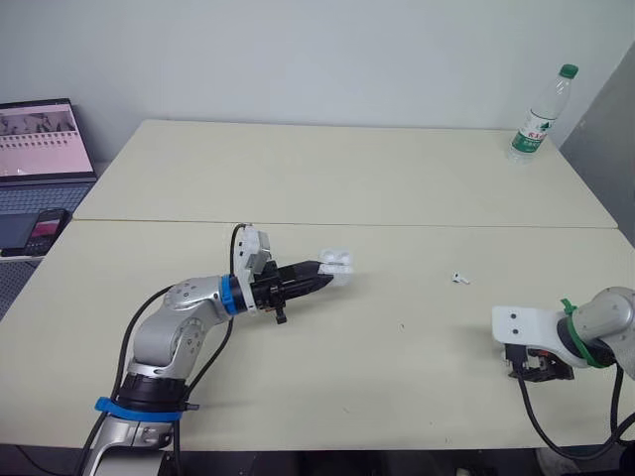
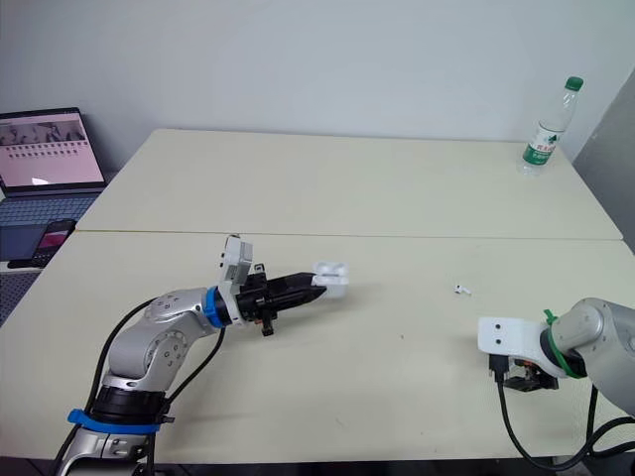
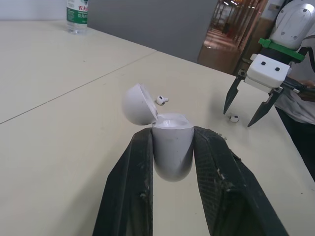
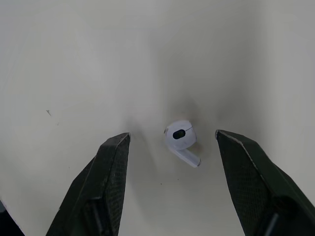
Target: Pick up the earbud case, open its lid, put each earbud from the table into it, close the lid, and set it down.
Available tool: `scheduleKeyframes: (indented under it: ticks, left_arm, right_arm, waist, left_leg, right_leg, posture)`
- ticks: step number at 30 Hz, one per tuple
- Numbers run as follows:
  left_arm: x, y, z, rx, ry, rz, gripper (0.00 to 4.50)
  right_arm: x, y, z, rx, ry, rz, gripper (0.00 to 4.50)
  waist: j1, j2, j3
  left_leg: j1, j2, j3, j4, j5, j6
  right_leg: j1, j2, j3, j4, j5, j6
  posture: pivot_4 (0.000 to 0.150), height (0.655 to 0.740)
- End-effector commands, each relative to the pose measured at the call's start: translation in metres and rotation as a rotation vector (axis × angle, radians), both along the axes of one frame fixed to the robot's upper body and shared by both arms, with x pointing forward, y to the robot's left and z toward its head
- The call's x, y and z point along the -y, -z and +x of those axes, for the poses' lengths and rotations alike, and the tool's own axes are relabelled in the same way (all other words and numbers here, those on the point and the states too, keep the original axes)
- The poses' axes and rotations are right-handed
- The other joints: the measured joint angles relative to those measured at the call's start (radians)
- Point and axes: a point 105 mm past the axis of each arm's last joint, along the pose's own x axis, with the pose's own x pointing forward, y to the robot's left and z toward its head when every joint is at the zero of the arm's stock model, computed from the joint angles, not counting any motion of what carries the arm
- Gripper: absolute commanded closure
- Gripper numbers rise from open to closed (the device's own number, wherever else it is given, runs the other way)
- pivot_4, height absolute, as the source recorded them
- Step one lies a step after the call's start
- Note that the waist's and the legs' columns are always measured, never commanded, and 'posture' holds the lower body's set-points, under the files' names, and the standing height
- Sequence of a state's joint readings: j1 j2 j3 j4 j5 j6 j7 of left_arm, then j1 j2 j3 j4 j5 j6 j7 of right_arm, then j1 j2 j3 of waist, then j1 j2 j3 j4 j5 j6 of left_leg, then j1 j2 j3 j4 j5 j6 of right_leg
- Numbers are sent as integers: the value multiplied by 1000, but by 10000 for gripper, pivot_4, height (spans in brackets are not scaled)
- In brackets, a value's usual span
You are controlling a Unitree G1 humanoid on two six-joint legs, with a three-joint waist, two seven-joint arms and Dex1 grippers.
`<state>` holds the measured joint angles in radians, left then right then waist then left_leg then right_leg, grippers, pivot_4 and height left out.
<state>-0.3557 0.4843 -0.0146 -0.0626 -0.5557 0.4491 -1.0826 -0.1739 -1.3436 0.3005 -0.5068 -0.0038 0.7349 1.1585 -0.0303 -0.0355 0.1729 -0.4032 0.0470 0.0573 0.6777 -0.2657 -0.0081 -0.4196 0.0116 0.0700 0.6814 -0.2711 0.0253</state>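
My left gripper (image 1: pixel 322 270) is shut on the white earbud case (image 3: pixel 171 142) and holds it just above the table's middle. The case's lid (image 3: pixel 139 103) stands open. One white earbud (image 1: pixel 458 279) lies on the table right of the case, apart from both grippers. A second earbud (image 4: pixel 181 140) lies on the table straight below my right gripper (image 4: pixel 172 138). That gripper is open, points down near the table's right front, and has one finger on each side of the earbud without touching it.
The cream table (image 1: pixel 347 377) has a seam (image 1: pixel 397 224) running across it. A plastic water bottle (image 1: pixel 541 114) stands at the far right corner. At the left edge sit a laptop (image 1: pixel 40 139) and a phone (image 1: pixel 45 228).
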Motion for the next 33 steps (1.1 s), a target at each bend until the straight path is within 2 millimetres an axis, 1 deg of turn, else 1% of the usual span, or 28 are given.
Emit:
scheduleKeyframes:
  ticks: [1, 6, 10, 19, 27, 33]
  left_arm:
    - [3, -9, 0, 44, 15, -11, 36648]
    - [3, -10, 0, 43, 12, -22, 36648]
    - [2, -10, 0, 43, 7, -22, 36648]
    - [2, -8, -1, 42, 0, -22, 36648]
    - [1, -8, -2, 41, -9, -28, 36648]
    - [0, -8, -3, 40, -10, -26, 36648]
  right_arm:
    - [-9, -5, 0, 14, -90, -15, 16334]
    - [-10, -5, 1, 1, -151, -32, 16334]
    - [-7, -6, 1, -26, -175, -61, 16334]
    - [-7, -8, 8, -25, -261, -102, 16334]
    - [-2, -7, 11, -29, -287, -139, 16334]
    - [-2, -6, 10, -37, -299, -140, 16334]
  waist:
    - [0, 0, 0]
    - [0, 0, 0]
    - [0, 0, 0]
    - [0, 0, 0]
    - [0, 0, 0]
    - [0, 0, 0]
  left_leg:
    - [0, 0, 0, 0, 0, 0]
    - [0, 0, 0, 0, 0, 0]
    - [0, 0, 0, 0, 0, 0]
    - [0, 0, 0, 0, 0, 0]
    - [0, 0, 1, 0, 0, 0]
    - [1, 0, 1, 0, 0, 0]
  right_leg:
    - [0, 0, 0, 0, 0, 0]
    - [0, 0, 0, 0, 0, 0]
    - [0, 0, 0, 0, 0, 0]
    - [0, 0, 0, 0, 0, -1]
    - [0, 0, 0, 0, 1, -1]
    - [0, 0, 0, 1, 1, -1]
  posture:
    - [1500, 7362]
    - [1500, 7362]
    - [1500, 7362]
    - [1500, 7362]
    - [1500, 7362]
    - [1500, 7362]
